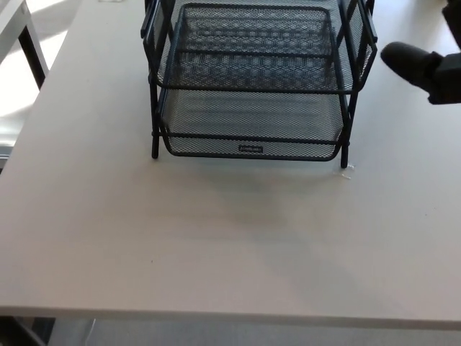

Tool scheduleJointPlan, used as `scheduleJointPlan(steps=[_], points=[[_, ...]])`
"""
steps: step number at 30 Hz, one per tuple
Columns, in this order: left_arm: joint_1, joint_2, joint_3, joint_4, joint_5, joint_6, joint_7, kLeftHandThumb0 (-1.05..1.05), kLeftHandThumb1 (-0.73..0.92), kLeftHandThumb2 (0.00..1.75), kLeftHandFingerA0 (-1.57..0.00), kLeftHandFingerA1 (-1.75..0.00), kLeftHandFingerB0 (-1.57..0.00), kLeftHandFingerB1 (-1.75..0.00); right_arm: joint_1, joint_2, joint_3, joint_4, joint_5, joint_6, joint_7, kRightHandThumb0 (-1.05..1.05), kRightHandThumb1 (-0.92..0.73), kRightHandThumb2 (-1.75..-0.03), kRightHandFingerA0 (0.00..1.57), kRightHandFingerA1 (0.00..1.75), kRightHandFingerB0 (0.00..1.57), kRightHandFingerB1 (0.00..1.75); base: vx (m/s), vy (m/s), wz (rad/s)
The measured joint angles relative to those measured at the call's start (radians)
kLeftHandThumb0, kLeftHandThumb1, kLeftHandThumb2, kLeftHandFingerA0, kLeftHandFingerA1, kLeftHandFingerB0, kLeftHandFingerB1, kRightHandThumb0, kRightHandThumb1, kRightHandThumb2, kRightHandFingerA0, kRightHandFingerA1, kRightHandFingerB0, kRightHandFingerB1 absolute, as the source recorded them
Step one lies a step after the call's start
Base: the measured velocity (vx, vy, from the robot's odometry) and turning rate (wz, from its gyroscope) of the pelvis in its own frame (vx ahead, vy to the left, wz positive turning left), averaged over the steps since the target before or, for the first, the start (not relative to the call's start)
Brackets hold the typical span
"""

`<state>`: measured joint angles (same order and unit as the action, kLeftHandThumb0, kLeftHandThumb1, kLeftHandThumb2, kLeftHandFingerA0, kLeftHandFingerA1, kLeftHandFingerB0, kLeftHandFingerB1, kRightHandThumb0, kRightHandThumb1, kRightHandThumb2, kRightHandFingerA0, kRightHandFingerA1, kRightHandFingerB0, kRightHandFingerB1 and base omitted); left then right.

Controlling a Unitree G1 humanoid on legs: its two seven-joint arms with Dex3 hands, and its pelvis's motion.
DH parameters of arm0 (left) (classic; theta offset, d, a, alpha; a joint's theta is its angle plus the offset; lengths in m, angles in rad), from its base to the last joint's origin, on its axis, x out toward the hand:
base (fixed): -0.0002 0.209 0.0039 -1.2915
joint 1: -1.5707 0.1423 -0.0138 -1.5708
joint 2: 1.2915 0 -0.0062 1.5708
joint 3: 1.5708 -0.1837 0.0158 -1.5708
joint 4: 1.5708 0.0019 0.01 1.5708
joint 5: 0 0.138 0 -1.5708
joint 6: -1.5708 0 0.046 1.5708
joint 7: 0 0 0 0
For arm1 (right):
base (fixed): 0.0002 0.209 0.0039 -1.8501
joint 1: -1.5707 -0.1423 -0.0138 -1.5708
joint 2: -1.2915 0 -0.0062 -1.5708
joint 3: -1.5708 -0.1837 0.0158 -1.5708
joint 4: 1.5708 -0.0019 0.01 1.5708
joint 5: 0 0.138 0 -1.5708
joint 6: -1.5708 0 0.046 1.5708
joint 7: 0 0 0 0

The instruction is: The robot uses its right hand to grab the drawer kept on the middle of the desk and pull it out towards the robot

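Our right hand (425, 65) enters at the picture's right edge, one rounded black finger (402, 56) extended leftward; we see no left hand.

I see the black mesh drawer rack (252, 79) at twelve o'clock on the pale desk (216, 245). My right hand (421, 68) enters at two o'clock, just beside the rack's right frame, not touching.

black wire-mesh drawer (252, 122), lowest tier of rack, pushed in, mid-desk.
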<state>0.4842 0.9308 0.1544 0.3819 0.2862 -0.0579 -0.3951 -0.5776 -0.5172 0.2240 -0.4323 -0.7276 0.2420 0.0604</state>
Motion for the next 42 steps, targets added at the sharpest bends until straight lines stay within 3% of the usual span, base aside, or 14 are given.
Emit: scheduleJointPlan(steps=[8,9,14,15,16,18,19,23,29,31,34,36,40,42], points=[[-0.027,0.004,-0.015,0.028,0.008,-0.037,0.014,-0.35,0.73,0.62,-0.5,-0.8,-0.45,-0.56,-0.041,0.093,0.091,0.078,-0.061,-0.044,-0.018,-0.86,-0.65,-0.6,0.09,0.54,0.14,0.37,0.0,0.0,0.0],[-0.02,0.004,-0.01,0.011,0.006,-0.038,0.014,-0.34,0.73,0.62,-0.5,-0.81,-0.46,-0.57,-0.05,0.117,0.111,0.117,-0.073,-0.063,-0.03,-0.42,-0.27,-0.94,0.0,0.53,0.0,0.51,0.0,0.0,0.0],[-0.022,0.004,-0.006,0.009,0.006,-0.043,0.014,-0.36,0.72,0.62,-0.49,-0.83,-0.46,-0.58,-0.053,0.142,0.131,0.173,-0.073,-0.107,-0.035,-0.41,-0.23,-0.92,0.02,0.54,0.0,0.5,0.0,0.0,0.0],[-0.021,0.004,-0.006,0.008,0.007,-0.043,0.015,-0.35,0.72,0.62,-0.5,-0.83,-0.47,-0.57,-0.054,0.148,0.136,0.19,-0.073,-0.117,-0.035,-0.93,-0.66,-0.61,0.08,0.52,0.16,0.36,0.0,0.0,0.0],[-0.019,0.004,-0.005,0.003,0.007,-0.043,0.015,-0.34,0.72,0.62,-0.51,-0.81,-0.46,-0.55,-0.054,0.156,0.142,0.207,-0.073,-0.126,-0.036,-0.42,-0.2,-0.91,0.01,0.54,0.0,0.5,0.0,0.0,0.0],[-0.019,0.007,-0.005,-0.005,0.007,-0.044,0.015,-0.32,0.73,0.62,-0.52,-0.8,-0.47,-0.54,-0.054,0.167,0.158,0.232,-0.075,-0.139,-0.036,-0.42,-0.2,-0.91,0.01,0.54,0.0,0.5,0.0,0.0,0.0],[-0.021,0.007,-0.005,-0.005,0.008,-0.044,0.015,-0.33,0.73,0.62,-0.51,-0.81,-0.47,-0.55,-0.053,0.172,0.163,0.241,-0.076,-0.145,-0.036,-0.92,-0.63,-0.59,0.12,0.5,0.16,0.33,0.0,0.0,0.0],[-0.027,0.007,-0.005,-0.005,0.007,-0.044,0.015,-0.34,0.72,0.62,-0.5,-0.86,-0.45,-0.6,-0.054,0.194,0.174,0.304,-0.087,-0.17,-0.049,-0.99,-0.55,-0.76,0.07,0.52,0.08,0.37,0.0,0.0,0.0],[-0.011,0.007,0.013,-0.052,0.005,-0.034,0.013,-0.32,0.72,0.62,-0.49,-0.81,-0.46,-0.56,-0.086,0.214,0.207,0.418,-0.114,-0.196,-0.064,-0.98,-0.65,-0.6,0.03,0.53,0.07,0.34,0.0,0.0,0.0],[-0.011,0.006,0.017,-0.052,0.003,-0.033,0.013,-0.32,0.73,0.62,-0.49,-0.83,-0.45,-0.57,-0.099,0.225,0.218,0.457,-0.127,-0.199,-0.074,-0.83,-0.45,-0.92,0.01,0.5,0.05,0.35,0.0,0.0,0.0],[-0.012,0.006,0.019,-0.048,0.004,-0.034,0.013,-0.32,0.72,0.62,-0.51,-0.79,-0.49,-0.56,-0.11,0.255,0.241,0.532,-0.149,-0.199,-0.104,-0.87,-0.57,-0.57,0.02,0.51,0.09,0.34,0.0,0.0,0.0],[-0.019,0.006,0.016,-0.036,0.005,-0.035,0.014,-0.34,0.71,0.61,-0.53,-0.77,-0.48,-0.51,-0.117,0.265,0.25,0.574,-0.164,-0.198,-0.127,-0.8,-0.46,-0.91,0.0,0.44,0.03,0.25,0.0,0.0,0.0],[-0.037,0.006,0.002,-0.005,0.009,-0.037,0.015,-0.33,0.74,0.61,-0.54,-0.78,-0.5,-0.52,-0.142,0.279,0.27,0.673,-0.198,-0.19,-0.179,-0.74,-0.49,-0.55,0.03,0.48,0.04,0.31,0.0,0.0,0.0],[-0.036,0.006,0.0,-0.007,0.008,-0.039,0.015,-0.33,0.72,0.62,-0.53,-0.77,-0.5,-0.54,-0.151,0.288,0.277,0.728,-0.209,-0.188,-0.208,-0.67,-0.4,-0.78,0.14,0.56,0.03,0.39,0.0,0.0,0.0]])
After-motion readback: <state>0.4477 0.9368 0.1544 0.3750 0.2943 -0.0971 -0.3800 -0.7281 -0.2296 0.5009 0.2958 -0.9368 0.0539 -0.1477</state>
